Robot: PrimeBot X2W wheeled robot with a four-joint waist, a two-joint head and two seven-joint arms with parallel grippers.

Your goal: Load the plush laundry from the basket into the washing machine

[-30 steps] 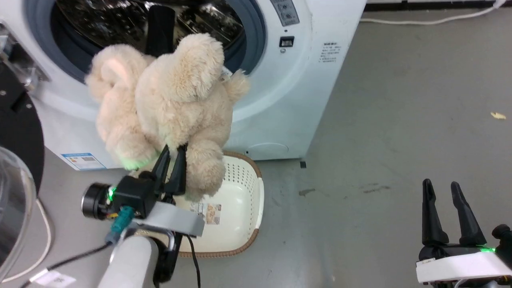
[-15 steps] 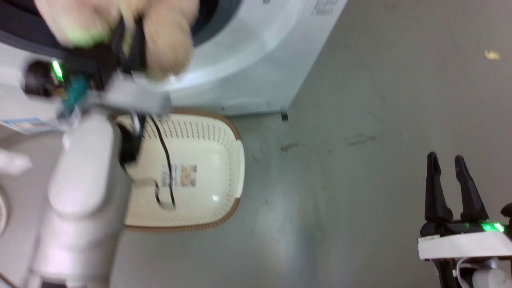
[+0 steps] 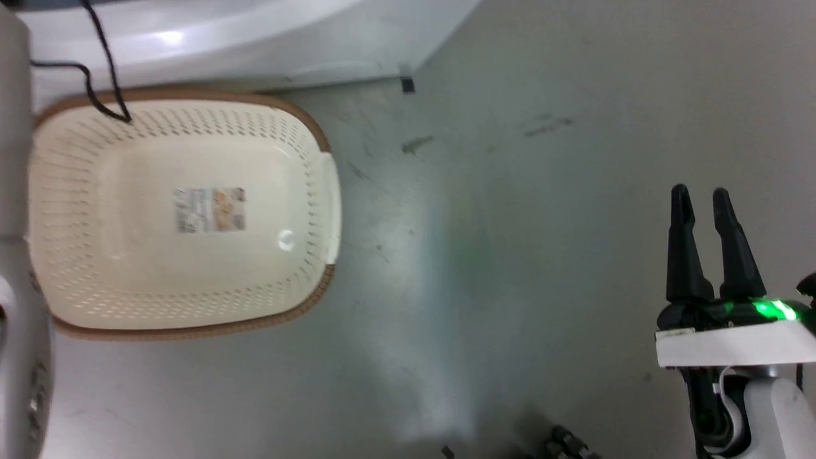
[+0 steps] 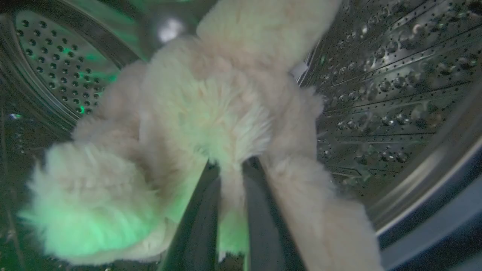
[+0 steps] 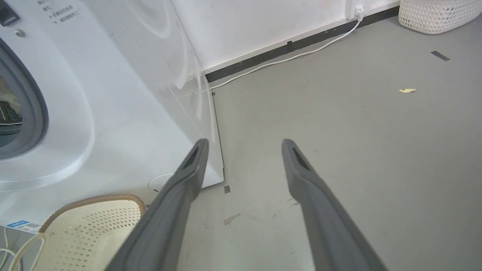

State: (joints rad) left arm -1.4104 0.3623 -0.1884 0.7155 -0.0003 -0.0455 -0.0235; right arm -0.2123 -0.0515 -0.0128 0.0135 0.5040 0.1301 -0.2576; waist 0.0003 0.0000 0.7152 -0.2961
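The grey floor [image 5: 376, 150] is bare concrete-like, with a brownish stain [image 5: 230, 219], a small black square of tape [image 5: 226, 189] just above it in the right wrist view, a dark strip of tape [image 5: 439, 55] and a yellow scrap [image 5: 407, 90] lying well apart farther off. A white wall [image 5: 263, 22] meets it along a black skirting strip [image 5: 301, 41], and a white cable [image 5: 286, 60] trails over the floor beside that strip up to a socket [image 5: 357, 8]. A white woven hamper [image 5: 437, 15] stands on the floor near the socket, cut off by the top right corner.
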